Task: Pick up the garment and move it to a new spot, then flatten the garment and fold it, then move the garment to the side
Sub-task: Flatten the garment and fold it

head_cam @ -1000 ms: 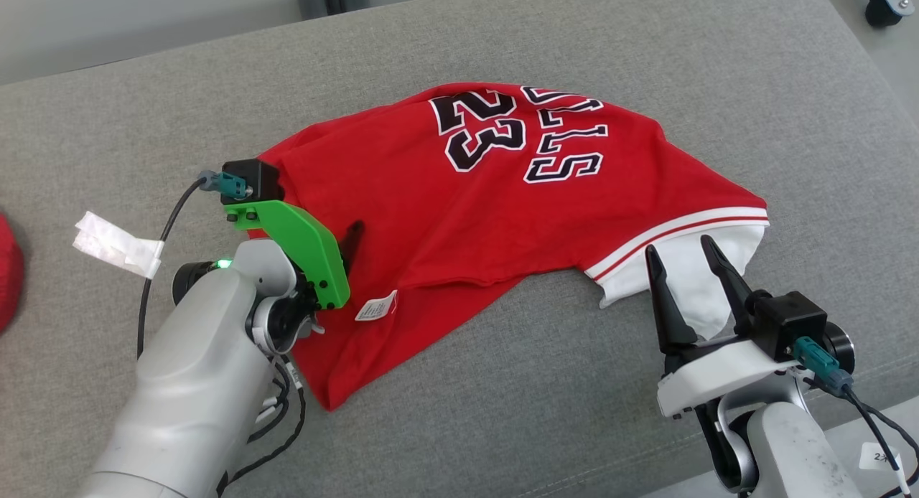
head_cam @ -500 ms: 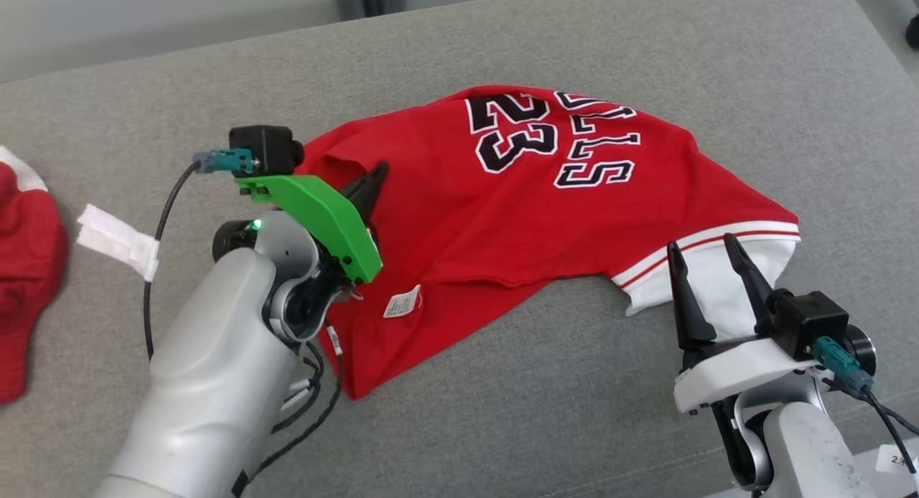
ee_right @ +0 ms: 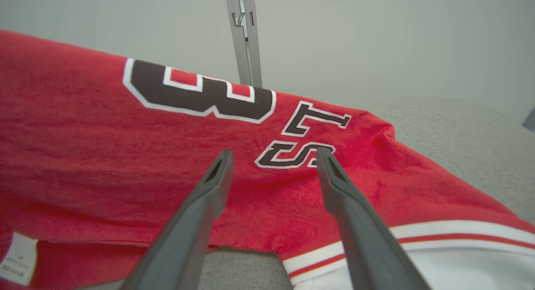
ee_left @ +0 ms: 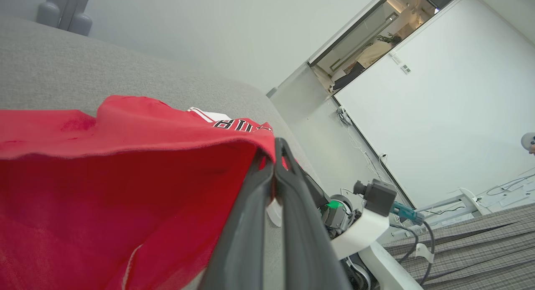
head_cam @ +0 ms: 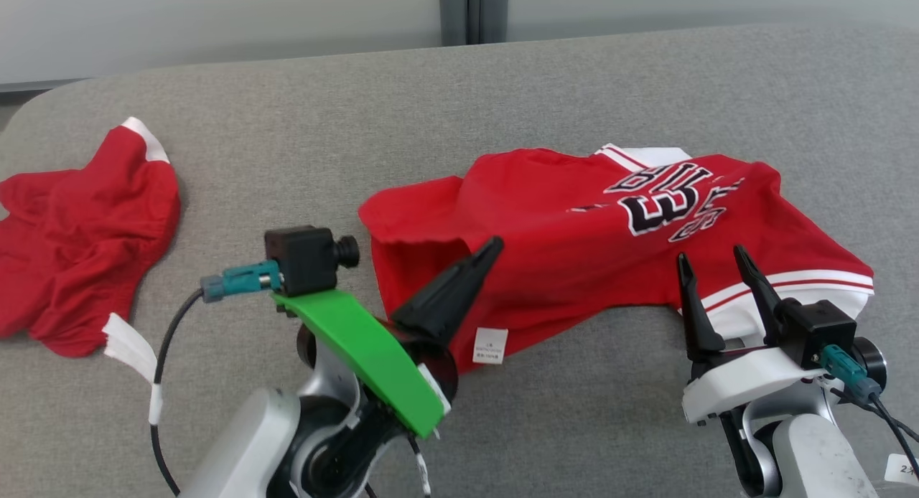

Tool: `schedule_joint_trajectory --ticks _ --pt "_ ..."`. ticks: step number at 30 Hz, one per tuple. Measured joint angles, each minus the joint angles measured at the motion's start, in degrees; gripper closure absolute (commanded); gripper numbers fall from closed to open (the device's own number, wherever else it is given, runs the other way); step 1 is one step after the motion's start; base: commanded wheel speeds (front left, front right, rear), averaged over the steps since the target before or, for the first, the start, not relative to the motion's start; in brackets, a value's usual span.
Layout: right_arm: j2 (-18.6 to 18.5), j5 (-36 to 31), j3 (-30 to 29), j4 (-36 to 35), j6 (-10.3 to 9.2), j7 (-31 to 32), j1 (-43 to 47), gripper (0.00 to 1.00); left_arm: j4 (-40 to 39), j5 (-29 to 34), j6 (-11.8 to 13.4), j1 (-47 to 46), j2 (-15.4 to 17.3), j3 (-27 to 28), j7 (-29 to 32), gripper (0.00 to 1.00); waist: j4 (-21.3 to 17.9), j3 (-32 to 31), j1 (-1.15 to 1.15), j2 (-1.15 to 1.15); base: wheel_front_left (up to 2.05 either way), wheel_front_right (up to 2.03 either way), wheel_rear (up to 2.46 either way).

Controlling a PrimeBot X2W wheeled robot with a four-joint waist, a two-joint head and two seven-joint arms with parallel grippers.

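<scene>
My left gripper point(head_cam: 492, 245) is closed, its two dark fingers pressed together. In the left wrist view a fold of red cloth is nipped right at their tips, with the fabric hanging away toward the left of that view. I read that as a grip on the jersey point(head_cam: 574, 240) at its left-hand edge, just above the white care label point(head_cam: 490, 345) in the head view.

From that pinch the jersey spreads toward the right of the frame. It lies rumpled on the grey cushion point(head_cam: 287, 125), filling the middle and right of the head view. Its long axis runs roughly left to right, with the black lettering on the upper right part. The far end finishes in a striped white band point(head_cam: 790, 283) at the right edge.

My right gripper point(head_cam: 709, 255) sits at the lower right with its jaws apart and nothing between them. Its tips point up the frame at the lower edge of the cloth, just beside that striped band. In its own wrist view the fingers frame the lettering.

So each arm is by the end nearest it. To carry the jersey anywhere, I judge the right hand must first close on its end, or the cloth will drag from one corner.

A second red garment point(head_cam: 79, 232) lies well apart at the left edge.
</scene>
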Motion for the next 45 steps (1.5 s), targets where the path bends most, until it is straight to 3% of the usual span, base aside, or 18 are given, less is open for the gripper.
schedule_joint_trajectory --ticks 4,7,8,9,10,15,18,26,32,42,43,44,45 --pt "0.02 -0.01 0.13 -0.24 0.00 0.25 0.01 0.00 -2.71 -0.60 2.54 3.99 0.65 -1.86 2.12 1.00 1.26 -0.73 0.00 0.00 0.00 0.00 0.00" --pt "0.01 0.00 0.16 -0.36 0.00 0.26 0.00 0.00 0.57 -0.05 4.21 5.45 1.58 -2.21 2.20 1.00 1.66 -0.84 0.00 0.00 0.00 0.00 0.00" --pt "0.01 0.00 0.23 -0.35 0.00 0.25 -0.01 0.00 2.42 0.86 4.53 5.48 2.22 -2.32 2.00 0.67 1.67 -0.77 0.00 0.00 0.00 0.00 0.00" --pt "0.02 0.00 0.33 -0.32 0.00 0.26 -0.01 0.00 4.87 2.87 4.94 5.41 2.88 -2.24 0.82 0.01 1.65 -0.69 0.00 0.00 0.00 0.00 0.00" --pt "0.00 0.02 0.52 -0.33 0.00 0.25 -0.02 0.00 7.54 4.86 5.23 5.15 3.48 -2.12 -0.41 0.00 1.59 -0.64 0.00 0.00 0.00 0.00 0.00" --pt "0.02 0.44 1.48 0.05 0.00 0.21 -0.31 0.00 19.84 10.63 5.79 3.31 4.95 -4.07 -2.09 0.00 0.62 -0.52 0.00 0.00 0.00 0.00 0.00" --pt "0.03 0.45 1.19 0.03 0.00 0.04 -0.32 0.00 22.08 8.32 5.19 3.27 3.44 -3.03 -2.20 0.00 -0.23 -0.55 0.00 0.00 0.00 0.00 0.00" --pt "0.00 0.45 1.53 -0.16 0.00 0.00 -0.29 0.00 27.08 10.58 7.11 -3.19 5.38 0.93 -5.31 0.00 -1.96 -0.38 0.00 0.00 0.00 0.00 0.00" --pt "0.00 0.56 2.68 -0.24 0.00 -0.31 -1.27 0.00 36.43 11.57 7.36 -9.60 3.34 -0.41 -3.46 0.00 -3.60 0.76 0.00 0.00 0.00 0.00 0.00" --pt "-0.01 1.18 3.12 -0.03 0.00 -1.38 -1.79 0.00 49.11 11.52 5.17 -15.27 -0.14 -1.75 -1.92 0.00 -6.84 3.90 0.00 0.00 0.00 0.00 0.00" --pt "-0.01 1.25 3.08 0.00 0.00 -1.54 -2.03 0.00 49.90 11.52 4.79 -15.95 -0.27 -1.92 -1.91 0.07 -7.10 4.29 0.00 0.00 0.00 0.00 0.00" --pt "-0.01 1.27 3.05 -0.01 0.00 -1.57 -2.33 0.00 50.52 11.68 4.26 -16.76 -0.31 -2.24 -2.09 0.68 -7.34 4.69 0.00 0.00 0.00 0.00 0.00" --pt "0.00 1.36 3.05 -0.03 0.00 -1.74 -2.47 0.00 51.13 11.89 3.76 -17.45 -0.29 -2.44 -2.37 1.00 -7.56 5.10 0.00 0.00 0.00 0.00 0.00"
